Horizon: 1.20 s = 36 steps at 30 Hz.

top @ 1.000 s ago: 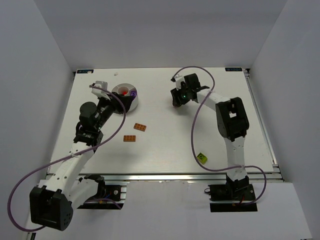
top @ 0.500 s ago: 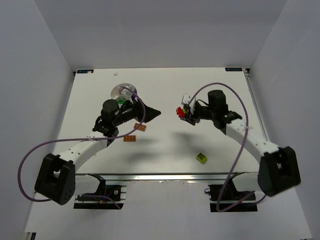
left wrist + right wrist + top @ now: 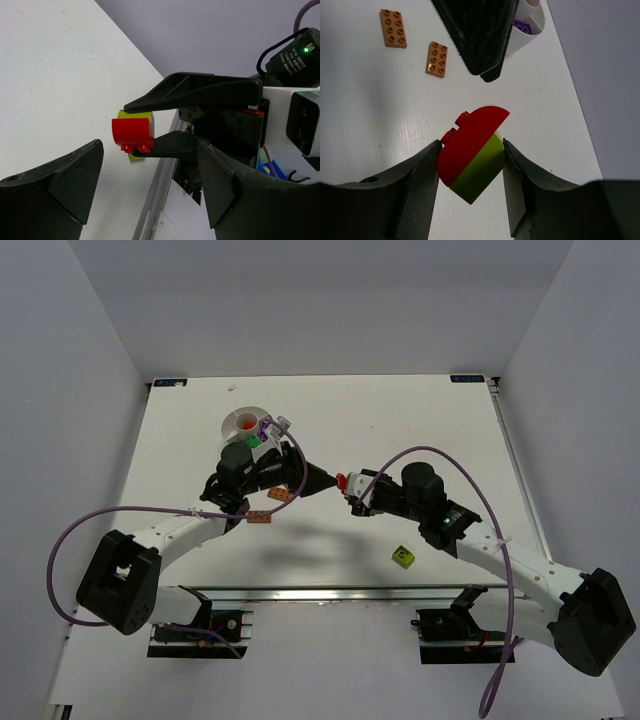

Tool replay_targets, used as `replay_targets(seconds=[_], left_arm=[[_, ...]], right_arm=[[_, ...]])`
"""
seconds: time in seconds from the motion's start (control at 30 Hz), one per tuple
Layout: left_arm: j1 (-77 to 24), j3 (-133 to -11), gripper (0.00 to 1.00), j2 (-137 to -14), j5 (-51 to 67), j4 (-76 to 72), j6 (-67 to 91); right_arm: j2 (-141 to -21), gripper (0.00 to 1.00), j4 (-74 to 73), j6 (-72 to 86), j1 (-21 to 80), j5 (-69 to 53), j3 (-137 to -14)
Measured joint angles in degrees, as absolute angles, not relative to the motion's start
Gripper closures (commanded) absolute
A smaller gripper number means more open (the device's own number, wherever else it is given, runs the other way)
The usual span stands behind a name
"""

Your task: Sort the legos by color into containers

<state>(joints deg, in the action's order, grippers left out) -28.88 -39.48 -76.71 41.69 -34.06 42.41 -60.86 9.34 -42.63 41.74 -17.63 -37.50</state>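
Toward the far left of the table [image 3: 450,420]: the dish [image 3: 240,421]. Just nearer than it: a studded plate [image 3: 281,496], with a second plate [image 3: 260,517] nearer-left. Right of these, mid-table: the left gripper [image 3: 322,479] facing the right gripper [image 3: 350,486], with a stacked piece [image 3: 470,155] between the latter's fingers. Nearer-right, alone: a small block [image 3: 403,556].

The left arm [image 3: 170,535] and right arm [image 3: 510,560] are white shells joined by black housings, each trailed by a looping purple cable [image 3: 52,570]. Their fingers [image 3: 55,190] are matte black tapered wedges. A green light [image 3: 306,49] glows on the right wrist's black, white-lettered module.
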Motion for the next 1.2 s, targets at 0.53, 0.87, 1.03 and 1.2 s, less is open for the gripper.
replay_targets(seconds=[0.53, 0.87, 1.03, 1.2], left_arm=[[-29.6, -39.5, 0.20, -76.7, 41.8, -29.8, 38.8], [-29.8, -39.5, 0.40, -76.8, 41.9, -29.8, 38.9], [-29.8, -39.6, 0.61, -77.3, 42.5, -30.0, 39.2], [-29.8, -40.0, 0.88, -77.8, 42.9, -29.9, 39.4]], right_arm=[[-61.5, 0.93, 12.3, -37.9, 46.8, -9.9, -37.8], [-61.5, 0.92, 14.0, -37.9, 51.2, -7.2, -37.8], [-61.8, 0.90, 13.8, -37.9, 51.8, -6.1, -37.7], [-61.9, 0.65, 13.9, -38.0, 52.0, -5.2, -37.6]])
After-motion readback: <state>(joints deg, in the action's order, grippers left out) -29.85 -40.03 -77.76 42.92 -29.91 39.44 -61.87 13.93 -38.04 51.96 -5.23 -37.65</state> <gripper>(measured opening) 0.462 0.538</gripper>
